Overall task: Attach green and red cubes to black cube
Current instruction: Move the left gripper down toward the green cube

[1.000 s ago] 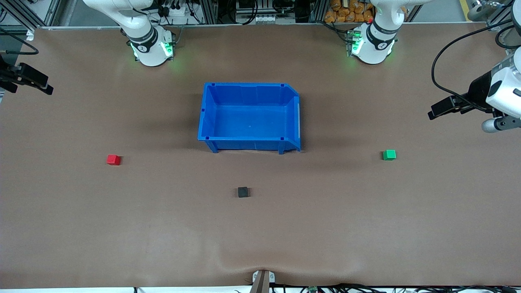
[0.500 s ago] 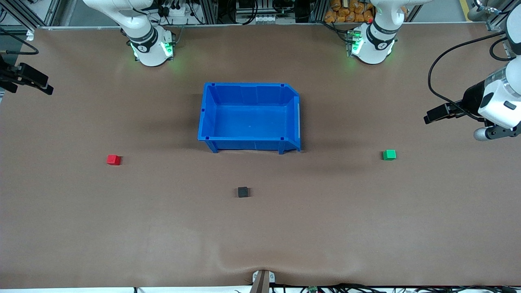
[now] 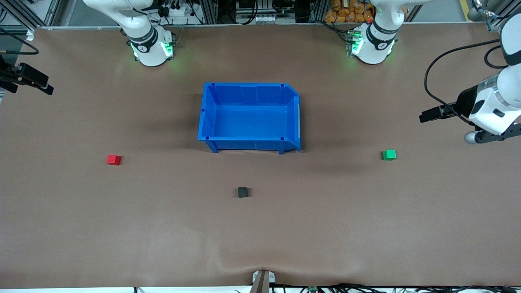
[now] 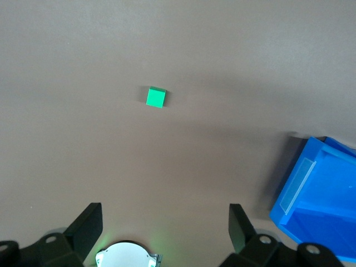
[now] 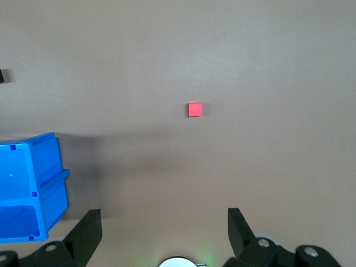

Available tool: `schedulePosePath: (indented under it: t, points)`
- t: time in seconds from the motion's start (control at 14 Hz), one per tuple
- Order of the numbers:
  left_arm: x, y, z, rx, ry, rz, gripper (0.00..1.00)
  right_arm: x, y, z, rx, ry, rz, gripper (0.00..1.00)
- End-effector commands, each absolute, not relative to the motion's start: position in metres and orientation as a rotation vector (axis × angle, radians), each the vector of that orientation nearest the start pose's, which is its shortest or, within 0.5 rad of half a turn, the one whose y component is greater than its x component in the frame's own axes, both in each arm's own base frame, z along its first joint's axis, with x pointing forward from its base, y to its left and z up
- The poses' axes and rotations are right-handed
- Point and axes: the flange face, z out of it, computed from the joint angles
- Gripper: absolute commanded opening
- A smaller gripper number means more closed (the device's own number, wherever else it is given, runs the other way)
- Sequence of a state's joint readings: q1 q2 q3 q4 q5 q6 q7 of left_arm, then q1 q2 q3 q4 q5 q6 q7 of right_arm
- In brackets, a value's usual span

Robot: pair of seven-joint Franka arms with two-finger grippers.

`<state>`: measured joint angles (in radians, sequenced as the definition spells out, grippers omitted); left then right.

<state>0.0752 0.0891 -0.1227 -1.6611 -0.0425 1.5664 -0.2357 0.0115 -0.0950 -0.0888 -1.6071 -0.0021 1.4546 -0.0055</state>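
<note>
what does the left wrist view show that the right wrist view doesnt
Only the left wrist view shows the small bright green cube on the brown table, framed by the open left gripper. Only the right wrist view shows the small bright red cube, a sliver of the small matte black cube and the open right gripper. Both show part of the blue plastic bin.

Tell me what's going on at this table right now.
Nothing is being handled yet. The red cube, black cube and green cube lie apart on the table, the black one nearest the front camera, just in front of the blue bin. The left claw hangs open above the table near the green cube. The right claw waits open at its own end, holding nothing.
</note>
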Motion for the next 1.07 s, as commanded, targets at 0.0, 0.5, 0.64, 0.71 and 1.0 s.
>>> schedulePosePath:
  t: [0.0,0.5,0.64,0.71,1.0]
  points:
    - [0.573,-0.026,0.521,-3.136,-0.312,0.353,1.0,0.509,-0.04,0.651,-3.136,0.116,0.092,1.0]
    - [0.573,-0.026,0.505,-3.12,-0.304,0.443,1.0,0.509,-0.037,0.652,-3.135,0.108,0.09,1.0]
    - [0.574,-0.026,0.498,-3.115,-0.306,0.467,1.0,0.509,-0.034,0.652,-3.136,0.099,0.092,1.0]
    - [0.574,-0.026,0.498,-3.116,-0.304,0.467,1.0,0.509,-0.032,0.652,-3.138,0.092,0.09,1.0]
    - [0.576,-0.027,0.487,-3.109,-0.301,0.505,1.0,0.508,-0.041,0.651,-3.136,0.118,0.095,1.0]
